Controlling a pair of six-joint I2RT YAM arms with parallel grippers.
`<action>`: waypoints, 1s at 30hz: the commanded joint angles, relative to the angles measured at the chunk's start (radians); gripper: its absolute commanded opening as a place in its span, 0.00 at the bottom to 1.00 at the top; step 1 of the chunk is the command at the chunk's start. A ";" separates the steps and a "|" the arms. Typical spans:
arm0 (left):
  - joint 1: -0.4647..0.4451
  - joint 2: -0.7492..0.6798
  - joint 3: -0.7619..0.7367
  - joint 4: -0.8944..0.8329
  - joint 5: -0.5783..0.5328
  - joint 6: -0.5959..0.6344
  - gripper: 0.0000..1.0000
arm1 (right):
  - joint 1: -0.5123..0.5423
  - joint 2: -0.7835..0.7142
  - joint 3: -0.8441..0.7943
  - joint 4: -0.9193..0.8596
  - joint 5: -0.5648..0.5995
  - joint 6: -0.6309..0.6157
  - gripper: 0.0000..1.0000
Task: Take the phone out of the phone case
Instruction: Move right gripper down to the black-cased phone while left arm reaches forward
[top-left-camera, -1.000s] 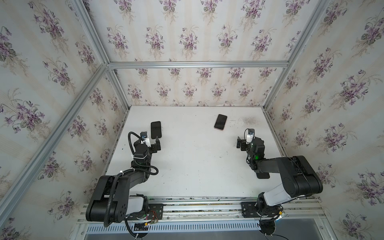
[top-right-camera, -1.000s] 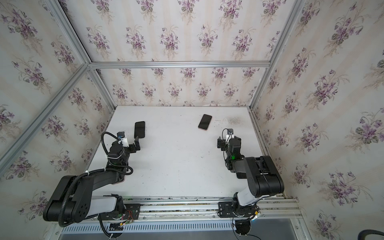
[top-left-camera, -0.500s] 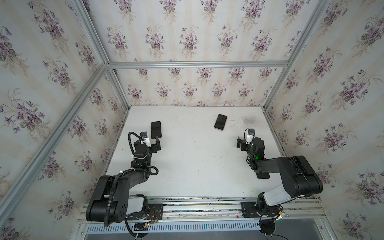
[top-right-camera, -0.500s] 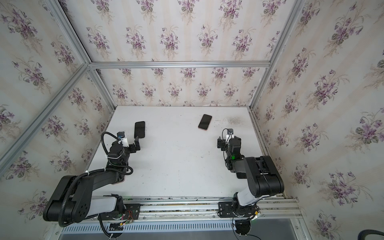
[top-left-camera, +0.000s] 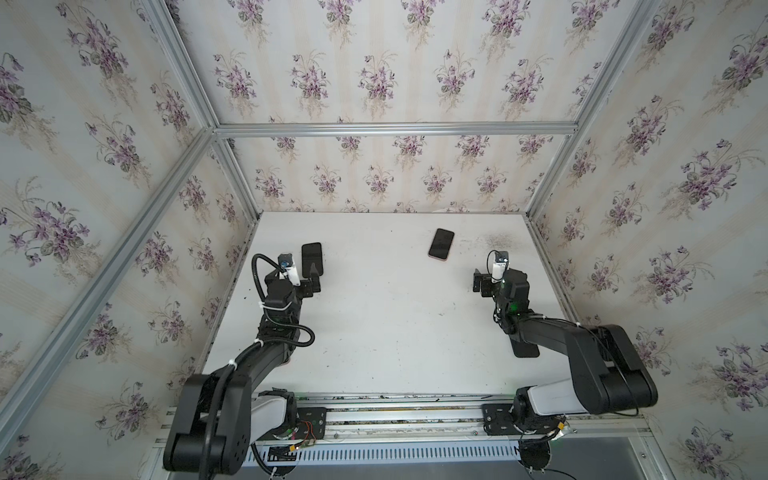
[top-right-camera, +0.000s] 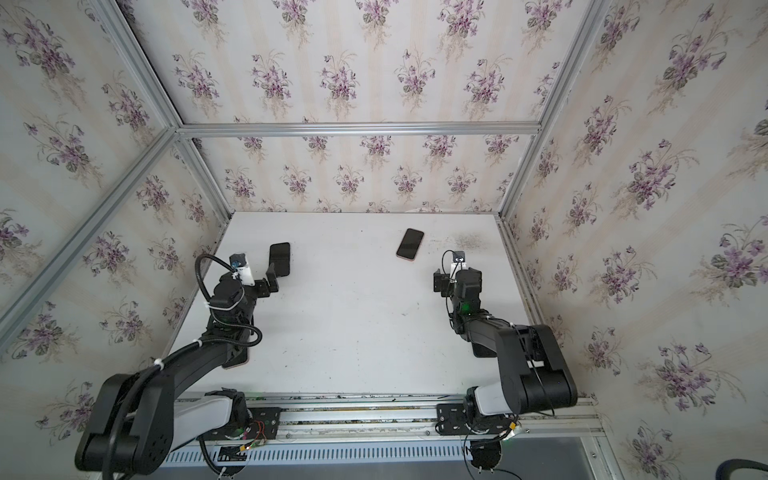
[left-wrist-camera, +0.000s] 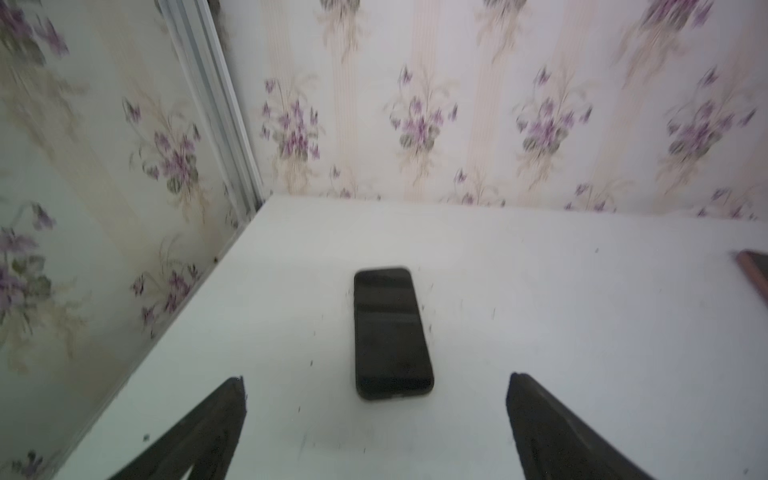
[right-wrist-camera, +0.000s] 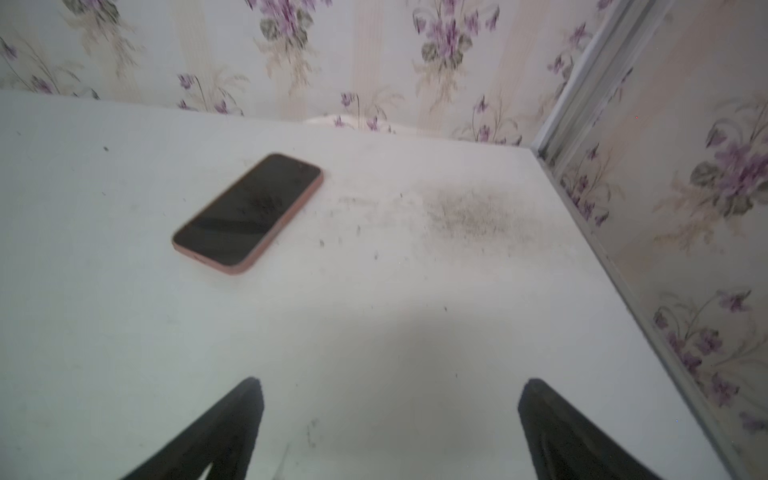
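A phone (top-left-camera: 441, 244) (top-right-camera: 410, 244) with a dark screen lies face up in a pink phone case (right-wrist-camera: 286, 226) at the back of the white table (top-left-camera: 395, 324), right of centre. My right gripper (top-left-camera: 481, 283) (right-wrist-camera: 392, 382) hovers open and empty in front of it and to its right, well apart from it. A second, all-black phone (top-left-camera: 312, 255) (left-wrist-camera: 390, 332) lies at the back left. My left gripper (top-left-camera: 307, 279) (left-wrist-camera: 377, 378) is open and moving high above the table, not touching that phone.
A dark flat object (top-left-camera: 525, 351) lies partly under my right forearm. A pinkish flat thing (top-right-camera: 232, 365) peeks out under my left forearm. Flowered walls with aluminium posts close the table at the left (left-wrist-camera: 216, 108), back and right (right-wrist-camera: 582, 75). A grey scuffed patch (right-wrist-camera: 469, 212) marks the back right.
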 joint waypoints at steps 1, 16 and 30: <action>-0.002 -0.073 0.152 -0.379 0.002 -0.100 1.00 | 0.031 -0.095 0.178 -0.493 0.106 0.102 1.00; -0.225 0.110 0.723 -1.149 0.391 -0.538 1.00 | -0.096 -0.220 0.550 -1.491 -0.126 0.501 1.00; -0.446 0.239 0.797 -1.188 0.406 -0.554 1.00 | -0.481 -0.252 0.256 -1.425 -0.186 0.628 1.00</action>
